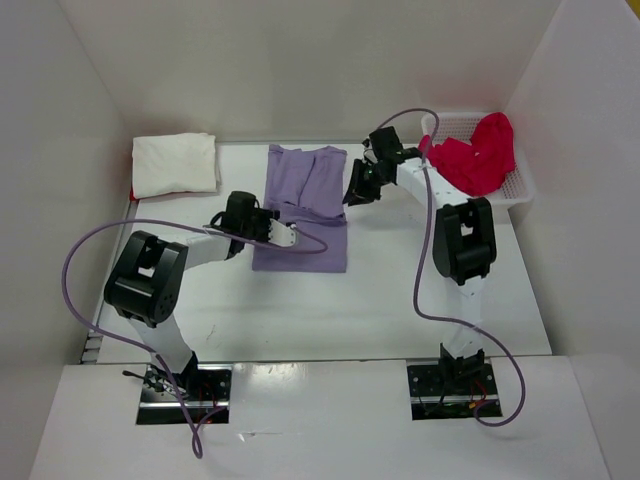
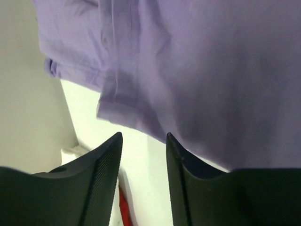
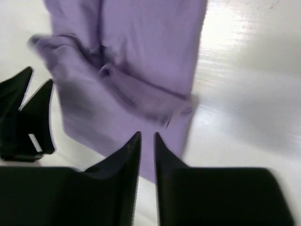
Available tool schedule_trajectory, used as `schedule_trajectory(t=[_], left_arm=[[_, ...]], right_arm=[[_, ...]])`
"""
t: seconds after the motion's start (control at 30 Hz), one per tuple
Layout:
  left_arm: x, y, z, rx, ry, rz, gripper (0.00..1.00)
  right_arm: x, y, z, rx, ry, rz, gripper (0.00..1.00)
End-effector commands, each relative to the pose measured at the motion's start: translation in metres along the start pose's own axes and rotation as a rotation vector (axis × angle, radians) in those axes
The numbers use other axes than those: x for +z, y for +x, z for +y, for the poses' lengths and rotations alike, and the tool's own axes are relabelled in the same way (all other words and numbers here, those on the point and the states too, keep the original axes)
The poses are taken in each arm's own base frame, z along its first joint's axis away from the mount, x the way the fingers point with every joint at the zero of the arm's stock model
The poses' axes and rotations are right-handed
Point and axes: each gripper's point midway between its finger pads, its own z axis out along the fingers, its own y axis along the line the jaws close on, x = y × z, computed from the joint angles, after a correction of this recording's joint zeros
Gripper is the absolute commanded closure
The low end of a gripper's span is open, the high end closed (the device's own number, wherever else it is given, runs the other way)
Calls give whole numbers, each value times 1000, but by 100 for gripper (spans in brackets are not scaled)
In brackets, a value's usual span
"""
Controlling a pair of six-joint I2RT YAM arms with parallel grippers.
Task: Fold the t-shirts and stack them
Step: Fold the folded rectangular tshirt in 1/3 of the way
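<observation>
A lavender t-shirt lies partly folded in the middle of the table, its sleeves turned in. My left gripper sits at its left edge. In the left wrist view the gripper is open, with only bare table between the fingers and the lavender cloth just beyond the tips. My right gripper hovers at the shirt's right edge. Its jaws stand narrowly open with nothing in them, above the lavender cloth. An off-white t-shirt lies folded at the back left, with a sliver of red under it. A pinkish red t-shirt fills the basket.
A white mesh basket stands at the back right against the wall. White walls enclose the table on three sides. Purple cables loop from both arms over the near part of the table. The left gripper's fingers show at the left of the right wrist view.
</observation>
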Motion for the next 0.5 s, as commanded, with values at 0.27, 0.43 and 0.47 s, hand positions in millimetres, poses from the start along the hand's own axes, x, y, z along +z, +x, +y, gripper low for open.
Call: schedule_trajectory(t=[0.27, 0.43, 0.47], left_arm=[[-34, 28, 63, -242, -233, 195, 47], [-59, 5, 16, -159, 46, 138, 40], [-68, -9, 11, -69, 87, 81, 31]], right_arm=[[16, 108, 55, -93, -93, 163, 99], [10, 94, 63, -74, -111, 138, 79], [10, 98, 54, -69, -78, 134, 71]])
